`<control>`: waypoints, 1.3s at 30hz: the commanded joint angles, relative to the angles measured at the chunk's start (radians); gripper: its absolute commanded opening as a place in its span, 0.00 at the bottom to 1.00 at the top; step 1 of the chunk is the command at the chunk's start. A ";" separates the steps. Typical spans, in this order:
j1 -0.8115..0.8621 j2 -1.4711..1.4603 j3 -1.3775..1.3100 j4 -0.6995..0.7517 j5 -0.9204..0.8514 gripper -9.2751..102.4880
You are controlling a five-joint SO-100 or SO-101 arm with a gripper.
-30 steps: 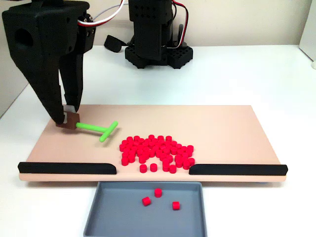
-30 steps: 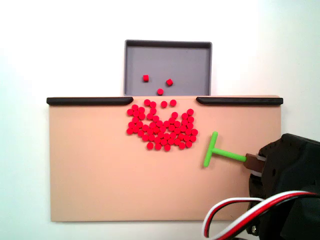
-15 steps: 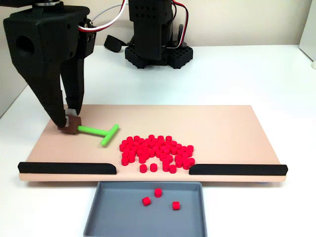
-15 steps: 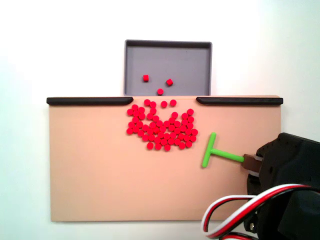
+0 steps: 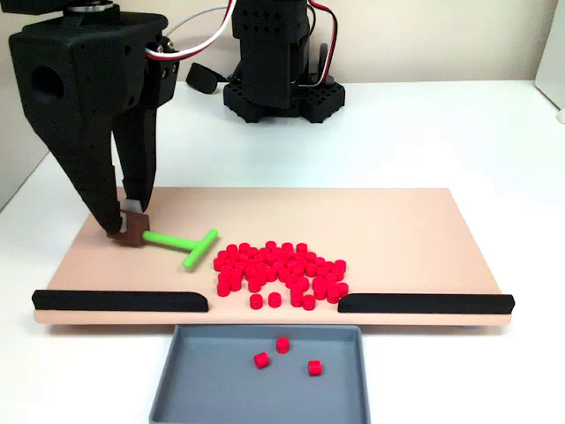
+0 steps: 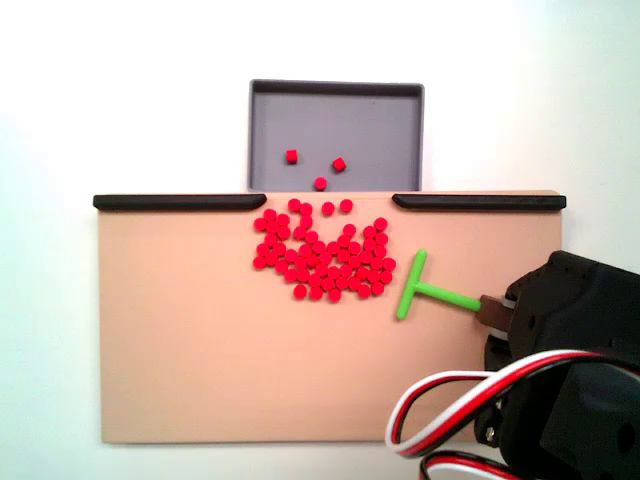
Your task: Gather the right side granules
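Tiny bright red plastic granules (image 5: 279,272) (image 6: 322,262): light, hard, roll easily. Black gripper (image 5: 131,226) (image 6: 494,312) clenched on brown block at end of green T-shaped plastic stick (image 5: 184,243) (image 6: 424,289); sweep, don't pinch.

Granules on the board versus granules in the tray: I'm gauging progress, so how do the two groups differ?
The granules on the board are dozens packed in one cluster; the granules in the tray are three, lying apart. The board group sits on tan wood, the tray group on grey. All are alike: small, red.
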 commanded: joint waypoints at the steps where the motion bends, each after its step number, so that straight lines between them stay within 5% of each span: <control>1: -0.011 0.005 -0.040 -0.002 0.009 0.08; 39: -0.018 -0.034 -0.040 -0.003 0.023 0.08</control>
